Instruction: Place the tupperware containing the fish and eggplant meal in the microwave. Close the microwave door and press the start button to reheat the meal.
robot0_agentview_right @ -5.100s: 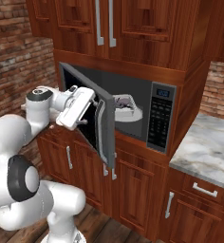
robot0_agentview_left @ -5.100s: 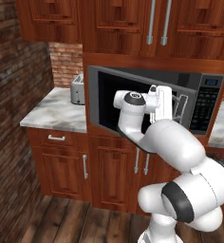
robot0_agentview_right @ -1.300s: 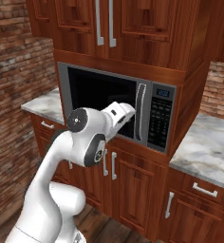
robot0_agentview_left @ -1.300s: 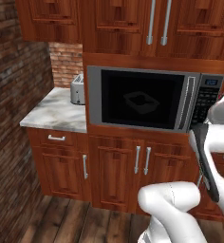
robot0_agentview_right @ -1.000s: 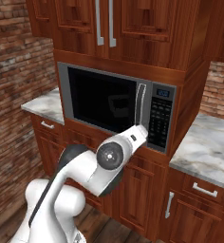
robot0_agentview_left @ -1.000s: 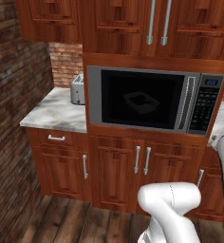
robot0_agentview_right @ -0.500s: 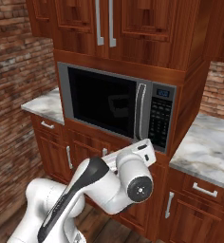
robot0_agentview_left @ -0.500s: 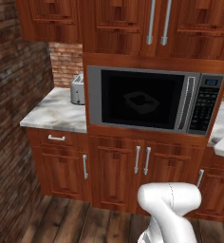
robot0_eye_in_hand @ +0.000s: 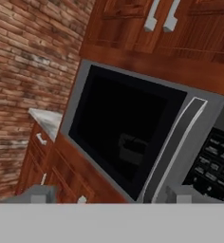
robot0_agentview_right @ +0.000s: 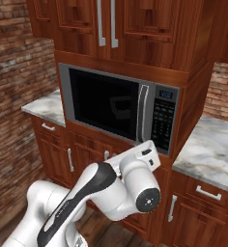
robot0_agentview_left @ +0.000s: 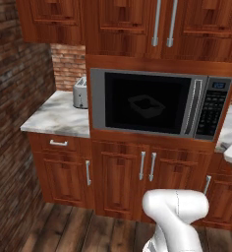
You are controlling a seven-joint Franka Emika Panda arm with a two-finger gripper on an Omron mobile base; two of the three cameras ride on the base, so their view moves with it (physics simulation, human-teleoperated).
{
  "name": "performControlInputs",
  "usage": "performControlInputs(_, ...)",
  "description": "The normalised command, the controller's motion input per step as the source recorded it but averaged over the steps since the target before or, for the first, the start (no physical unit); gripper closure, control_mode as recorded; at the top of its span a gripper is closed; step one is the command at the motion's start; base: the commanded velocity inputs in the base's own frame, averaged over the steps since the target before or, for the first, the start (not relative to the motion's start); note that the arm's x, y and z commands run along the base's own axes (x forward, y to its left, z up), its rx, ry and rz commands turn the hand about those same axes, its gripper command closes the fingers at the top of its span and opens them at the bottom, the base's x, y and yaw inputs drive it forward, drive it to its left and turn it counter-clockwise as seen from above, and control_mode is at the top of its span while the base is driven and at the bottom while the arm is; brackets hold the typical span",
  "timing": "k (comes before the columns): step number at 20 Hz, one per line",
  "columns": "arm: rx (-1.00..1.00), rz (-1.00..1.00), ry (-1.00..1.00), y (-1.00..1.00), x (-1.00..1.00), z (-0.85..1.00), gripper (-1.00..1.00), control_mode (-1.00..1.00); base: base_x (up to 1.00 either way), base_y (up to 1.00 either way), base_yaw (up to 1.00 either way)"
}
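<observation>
toaster (robot0_agentview_left: 79, 92): seen at 9 o'clock of the microwave (robot0_agentview_left: 157, 103), on the counter (robot0_agentview_left: 56, 117).
tupperware (robot0_agentview_left: 146, 106): seen through the shut door (robot0_agentview_left: 146, 102), mid-cavity.
keypad (robot0_agentview_left: 211, 112): at 3 o'clock; a wrong button may be pressed if aim drifts.
gripper (robot0_eye_in_hand: 109, 195): tips spread wide, nothing held or touched.

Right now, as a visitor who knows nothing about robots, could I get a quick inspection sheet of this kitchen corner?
Surface: marble counter left of the microwave, another stretch to its right.
Job's things: microwave with its microwave door shut; tupperware faintly visible inside through the glass; contents too dim to tell. Keypad on the right, not yet pressed.
Clutter: silver toaster on the left counter.
Grippers: gripper open, holding nothing, facing the door handle.
Cables: nothing seen.
Surroundings: wooden cabinets above and below, brick wall, wooden floor.
</observation>
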Motion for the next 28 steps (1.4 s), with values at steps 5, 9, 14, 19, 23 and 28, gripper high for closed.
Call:
performControlInputs(5, -0.08, -0.01, -0.14, 0.19, 0.02, -0.1, 1.0, -1.0, 0.0, 0.0, 0.0)
performControlInputs(9, -0.02, -0.02, -0.05, 0.06, 0.18, -0.15, 1.0, -1.0, 0.0, 0.0, 0.0)
performControlInputs(14, 0.0, -0.01, 0.0, 0.0, 0.33, -0.2, 1.0, -1.0, 0.0, 0.0, 0.0)
performControlInputs(19, 0.0, 0.0, 0.0, 0.0, 0.4, -0.15, 1.0, -1.0, 0.0, 0.0, 0.0)
performControlInputs(23, 0.0, 0.0, 0.0, -0.07, 0.38, -0.11, 1.0, -1.0, 0.0, 0.0, 0.0)
performControlInputs(28, 0.0, 0.0, 0.0, -0.23, 0.21, -0.03, 1.0, -1.0, 0.0, 0.0, 0.0)
